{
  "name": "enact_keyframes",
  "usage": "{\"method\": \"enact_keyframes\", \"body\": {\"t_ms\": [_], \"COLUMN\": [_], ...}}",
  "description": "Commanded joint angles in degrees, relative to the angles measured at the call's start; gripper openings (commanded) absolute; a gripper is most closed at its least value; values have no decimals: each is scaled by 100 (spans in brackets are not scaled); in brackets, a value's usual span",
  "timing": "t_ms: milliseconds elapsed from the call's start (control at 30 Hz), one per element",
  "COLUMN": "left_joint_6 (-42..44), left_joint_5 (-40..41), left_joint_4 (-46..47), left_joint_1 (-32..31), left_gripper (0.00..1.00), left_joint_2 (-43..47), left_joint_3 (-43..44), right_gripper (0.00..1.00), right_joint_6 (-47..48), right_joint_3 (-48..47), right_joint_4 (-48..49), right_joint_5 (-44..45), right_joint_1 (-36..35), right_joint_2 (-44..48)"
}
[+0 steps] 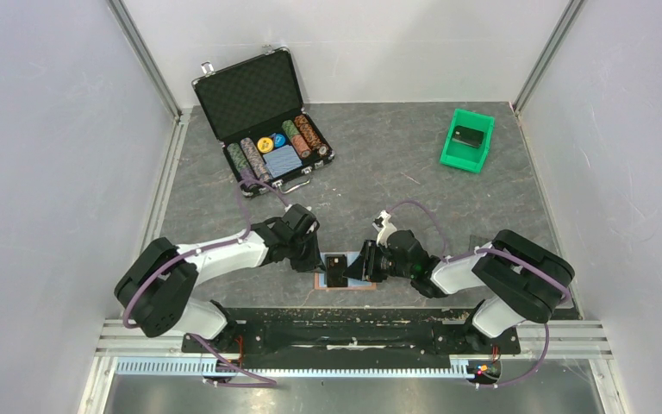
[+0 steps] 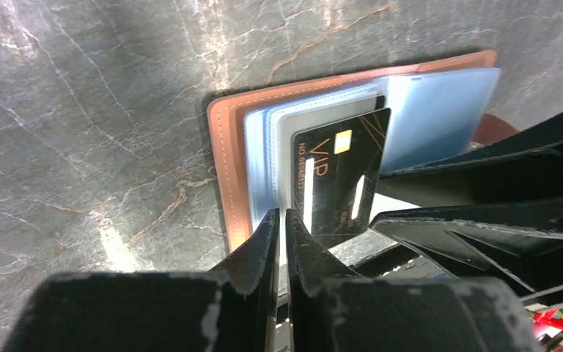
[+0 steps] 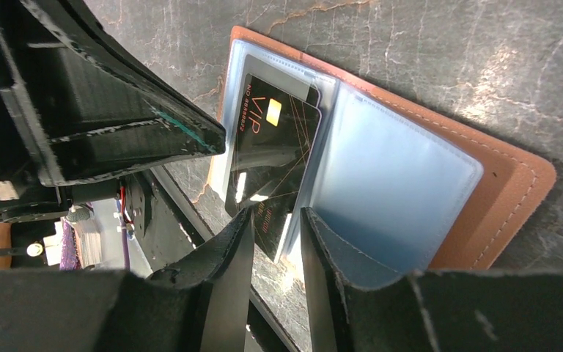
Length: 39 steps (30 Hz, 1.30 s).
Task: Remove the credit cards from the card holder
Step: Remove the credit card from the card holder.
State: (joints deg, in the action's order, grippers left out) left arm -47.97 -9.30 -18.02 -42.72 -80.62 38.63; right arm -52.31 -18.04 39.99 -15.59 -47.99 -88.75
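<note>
The brown card holder [image 1: 360, 284] lies open near the table's front edge, its light blue lining up. A dark "VIP" credit card [image 1: 336, 269] sticks partway out of a clear sleeve toward the front edge. My left gripper [image 1: 317, 259] is at the holder's left side. In the left wrist view its jaws [image 2: 281, 216] are nearly closed, their tips over the sleeve edge of the holder [image 2: 227, 161], beside the card [image 2: 341, 180]. My right gripper [image 3: 277, 216] is open, and the card's [image 3: 271, 154] protruding corner lies between its fingertips. The holder's right half [image 3: 506, 183] lies flat.
An open black hard case [image 1: 263, 121] with poker chips stands at the back left. A green bin [image 1: 467, 151] holding a black block [image 1: 469, 135] is at the back right. The arms' black mounting rail [image 1: 353, 317] runs just in front of the holder.
</note>
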Motion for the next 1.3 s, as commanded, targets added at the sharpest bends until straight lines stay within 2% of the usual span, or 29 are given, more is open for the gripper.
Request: {"method": "enact_keyframes", "body": {"t_ms": [0,333,433,633,900,1067,1100,1200,1267], "left_joint_6": [209,182,182,195,339,340,337,305,296], "left_joint_5": [-174,-283,-278,-238,-49,-63,-72,-91,-94], "left_joint_4": [375,589,597,501,122,132,140,158,159], "left_joint_1": [18,18,18,18,24,17,21,18,18], "left_gripper": [11,11,11,12,16,17,17,17,17], "left_joint_2": [-188,-254,-206,-58,37,-42,-57,-60,-35], "left_joint_3": [-145,-319,-349,-338,-80,-20,-16,-12,-27], "right_gripper": [33,30,23,0,0,15,14,0,0], "right_joint_6": [26,-170,-166,21,624,856,848,714,560], "right_joint_3": [-135,-141,-112,-131,-281,-415,-398,-272,-166], "right_joint_4": [31,362,400,151,-929,-1410,-1377,-1062,-762], "right_joint_5": [41,-67,-46,-3,-42,-150,-198,-317,-417], "right_joint_1": [17,13,25,111,377,448,454,472,496], "right_joint_2": [-35,-104,-80,190,826,849,813,709,654]}}
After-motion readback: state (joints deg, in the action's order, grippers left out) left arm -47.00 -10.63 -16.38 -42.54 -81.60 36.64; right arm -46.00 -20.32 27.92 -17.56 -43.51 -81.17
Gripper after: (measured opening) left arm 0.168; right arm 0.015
